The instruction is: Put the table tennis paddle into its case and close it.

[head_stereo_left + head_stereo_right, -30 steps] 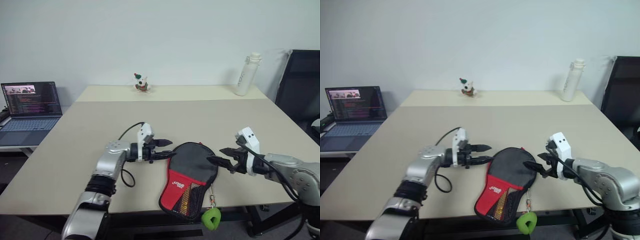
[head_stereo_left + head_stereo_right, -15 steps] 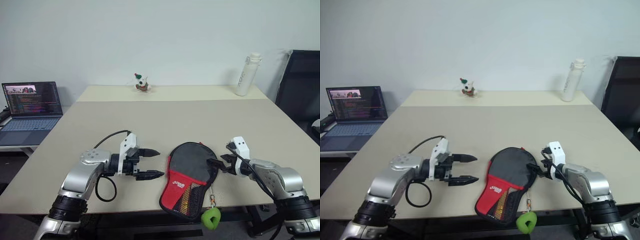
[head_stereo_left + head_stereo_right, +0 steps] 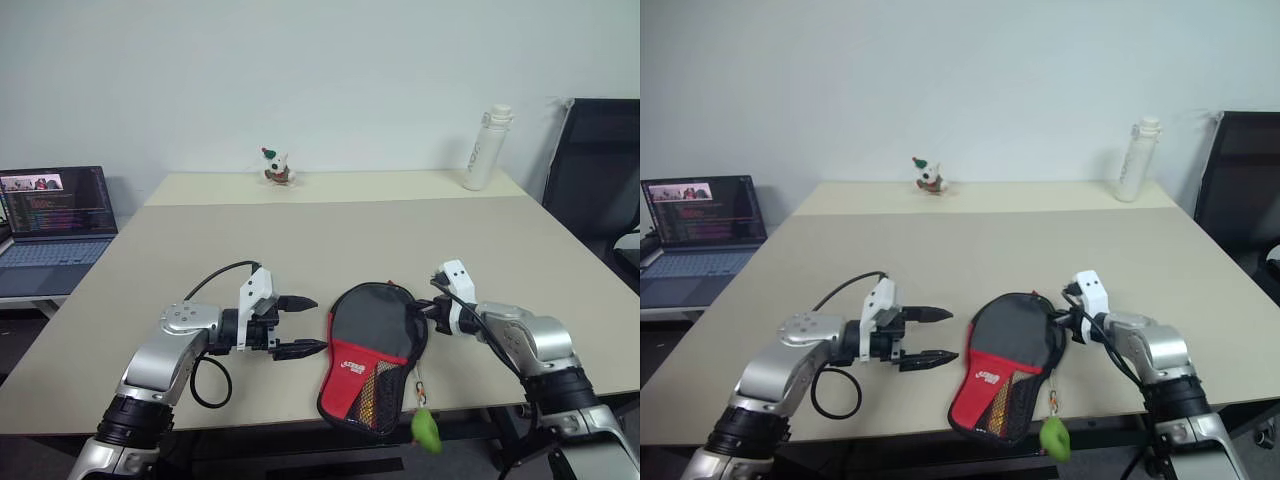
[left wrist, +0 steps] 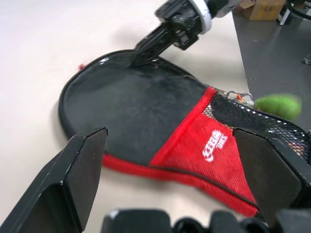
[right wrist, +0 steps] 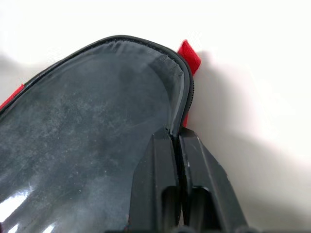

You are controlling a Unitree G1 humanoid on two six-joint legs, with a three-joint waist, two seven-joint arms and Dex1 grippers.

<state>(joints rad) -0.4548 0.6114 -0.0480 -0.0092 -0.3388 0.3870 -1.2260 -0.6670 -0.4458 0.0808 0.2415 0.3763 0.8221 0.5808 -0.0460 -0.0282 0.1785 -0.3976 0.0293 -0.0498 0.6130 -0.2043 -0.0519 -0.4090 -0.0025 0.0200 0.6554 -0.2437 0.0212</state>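
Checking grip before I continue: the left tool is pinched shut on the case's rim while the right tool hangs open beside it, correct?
Sides swapped. The right tool is pinched shut on the case rim, per the right wrist view; the left tool hangs open beside it.

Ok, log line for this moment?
left hand: open, beside case | right hand: shut on case edge | zip: cannot tell

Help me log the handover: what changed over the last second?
The left gripper backed away from the case toward the robot's left and now stands apart, jaws open. The right gripper moved in and shut its jaws on the case's zipper edge. The green ring hangs shifted. The case, laptop and bottle stayed put.
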